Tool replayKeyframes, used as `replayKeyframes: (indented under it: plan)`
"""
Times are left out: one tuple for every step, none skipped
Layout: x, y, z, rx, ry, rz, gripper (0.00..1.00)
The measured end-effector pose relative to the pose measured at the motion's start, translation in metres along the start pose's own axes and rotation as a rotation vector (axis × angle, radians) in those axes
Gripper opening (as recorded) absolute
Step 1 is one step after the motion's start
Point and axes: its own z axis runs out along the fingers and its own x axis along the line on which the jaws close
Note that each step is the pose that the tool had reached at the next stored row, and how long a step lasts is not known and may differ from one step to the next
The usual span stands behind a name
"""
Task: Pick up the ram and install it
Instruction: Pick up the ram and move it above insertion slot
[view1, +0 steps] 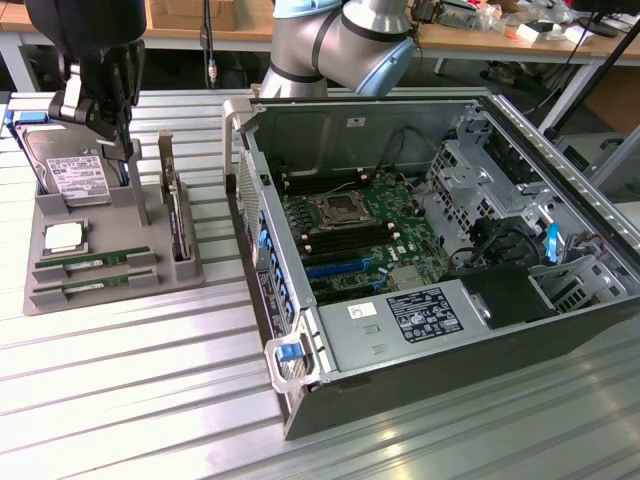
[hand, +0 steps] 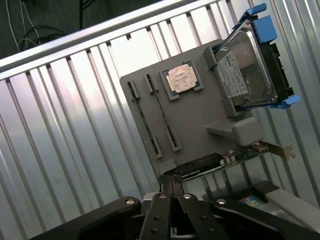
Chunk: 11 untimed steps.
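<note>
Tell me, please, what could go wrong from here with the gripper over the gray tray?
1. The gripper is shut and sits by the black card at the edge of the tray, not over the ram sticks. Lowered like this, it would likely push parts instead of grasping.
2. The two ram sticks lie close together beside the CPU chip, so it may catch the wrong stick.

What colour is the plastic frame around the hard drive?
Blue; the frame around the hard drive shows best in the wrist view.

ram (view1: 85, 263) on holder (view1: 120, 235), holder beside computer case (view1: 430, 385)
</note>
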Motion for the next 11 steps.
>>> replayKeyframes:
  plan:
    - [0.0, 0.0, 0.0, -0.0002, 0.0004, -0.008, 0.11]
    - [0.0, 0.0, 0.0001, -0.0003, 0.0008, -0.016, 0.11]
    - [0.0, 0.0, 0.0001, -0.0005, 0.0015, -0.029, 0.11]
    - [0.0, -0.0001, 0.0002, -0.0007, 0.0017, -0.035, 0.11]
    - [0.0, -0.0001, 0.0003, -0.0008, 0.0023, -0.045, 0.11]
    - [0.0, -0.0001, 0.0003, -0.0011, 0.0029, -0.056, 0.11]
    - [0.0, 0.0, 0.0004, -0.0013, 0.0034, -0.066, 0.11]
    - [0.0, -0.0001, 0.0005, -0.0014, 0.004, -0.076, 0.11]
    - [0.0, 0.0, 0.0006, -0.0016, 0.0046, -0.087, 0.11]
    - [0.0, 0.0, 0.0006, -0.0017, 0.0049, -0.093, 0.11]
    - [0.0, 0.0, 0.0007, -0.0019, 0.0053, -0.102, 0.11]
